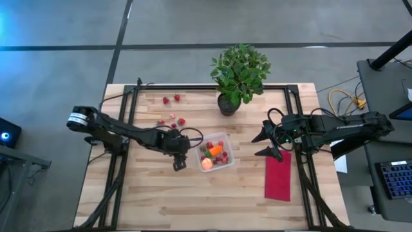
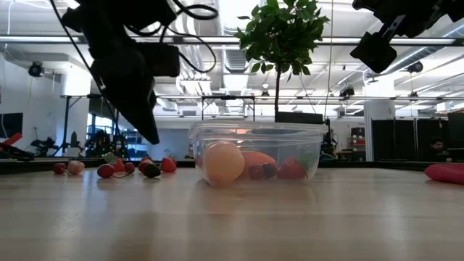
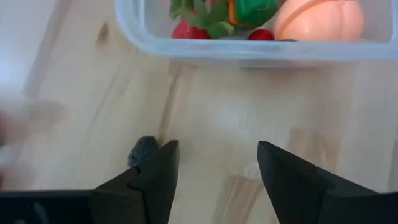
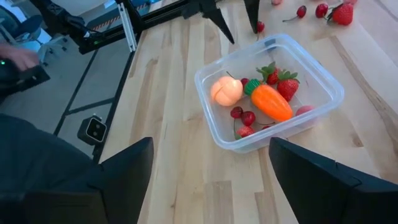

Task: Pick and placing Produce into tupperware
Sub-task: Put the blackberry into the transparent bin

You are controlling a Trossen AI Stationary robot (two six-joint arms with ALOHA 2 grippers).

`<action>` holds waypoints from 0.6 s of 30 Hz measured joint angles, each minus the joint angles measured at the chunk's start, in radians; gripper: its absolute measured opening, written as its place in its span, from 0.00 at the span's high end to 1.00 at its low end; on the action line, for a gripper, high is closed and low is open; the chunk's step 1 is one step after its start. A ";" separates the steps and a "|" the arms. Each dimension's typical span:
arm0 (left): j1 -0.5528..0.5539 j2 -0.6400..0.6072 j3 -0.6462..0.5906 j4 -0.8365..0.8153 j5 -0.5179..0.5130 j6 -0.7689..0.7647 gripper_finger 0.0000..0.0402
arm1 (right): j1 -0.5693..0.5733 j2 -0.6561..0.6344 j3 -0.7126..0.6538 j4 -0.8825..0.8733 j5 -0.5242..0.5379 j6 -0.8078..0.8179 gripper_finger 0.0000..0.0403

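The clear tupperware (image 1: 215, 155) stands mid-table and holds a round peach-orange fruit (image 4: 226, 91), an orange carrot (image 4: 272, 102) and strawberries (image 4: 285, 84). More strawberries (image 1: 174, 120) lie loose on the wood toward the far left. My left gripper (image 3: 217, 163) hangs open just left of the container's near corner, pointing steeply down. Only bare wood shows between its fingers. My right gripper (image 4: 208, 163) is open and raised to the right of the container, looking down on it. In the high view it shows as the right gripper (image 1: 260, 145).
A potted leafy plant (image 1: 239, 75) stands at the far edge behind the container. A red cloth (image 1: 278, 176) lies flat to the container's right, below the right gripper. Bare wood stretches along the near side. Black frame rails (image 1: 127, 109) run along the table's left, right and far sides.
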 joint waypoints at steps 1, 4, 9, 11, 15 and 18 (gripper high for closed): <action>0.000 -0.019 -0.014 0.002 -0.006 0.012 0.50 | 0.000 0.000 0.000 0.000 0.000 0.000 0.23; 0.007 -0.073 -0.052 0.039 -0.009 0.052 0.50 | 0.000 0.000 0.000 0.000 0.000 0.000 0.23; 0.029 -0.117 -0.122 0.044 -0.007 0.087 0.50 | 0.000 0.000 0.000 0.000 0.000 0.000 0.22; 0.043 -0.120 -0.145 0.059 0.002 0.103 0.50 | 0.000 0.000 0.000 0.000 0.000 0.000 0.22; 0.074 -0.096 -0.157 0.088 0.013 0.162 0.50 | 0.000 0.000 0.000 0.001 0.000 0.000 0.23; 0.107 -0.069 -0.157 0.105 0.028 0.201 0.50 | 0.000 0.000 0.000 0.001 0.000 0.000 0.24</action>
